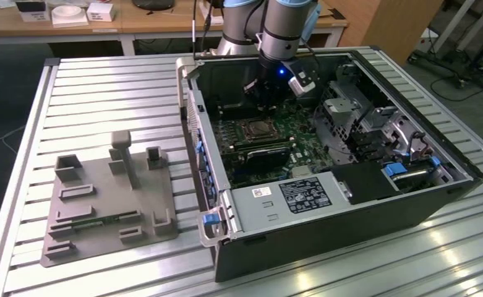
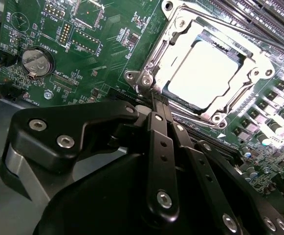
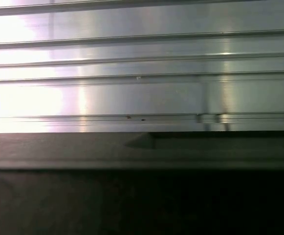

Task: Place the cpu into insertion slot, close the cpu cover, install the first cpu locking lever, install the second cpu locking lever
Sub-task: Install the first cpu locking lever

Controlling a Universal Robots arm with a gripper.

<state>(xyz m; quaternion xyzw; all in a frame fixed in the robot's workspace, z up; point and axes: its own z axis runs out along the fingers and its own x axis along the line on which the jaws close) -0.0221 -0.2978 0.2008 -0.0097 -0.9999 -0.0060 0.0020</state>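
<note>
The cpu [image 2: 205, 73], a bright silvery square, lies in the socket on the green motherboard [image 2: 98, 58]. The cpu cover [image 2: 167, 51], a silver frame with an open centre, lies flat around it. A thin metal lever [image 2: 239, 30] runs along one socket edge. In the second wrist view my gripper [image 2: 157, 100] is shut, with its black fingertips [image 2: 155, 117] together at a corner of the socket beside the cover's bolt. In the exterior view the gripper [image 1: 268, 104] hangs inside the open computer case [image 1: 193, 142], just behind the socket [image 1: 258, 130].
A silver-grey power box with a white label [image 1: 303, 195] fills the case's near end. Drive cages [image 1: 365, 117] stand at the exterior view's right. A grey fixture tray [image 1: 109, 198] sits on the slatted aluminium table [image 1: 101, 93]. A coin battery [image 2: 36, 61] is on the board.
</note>
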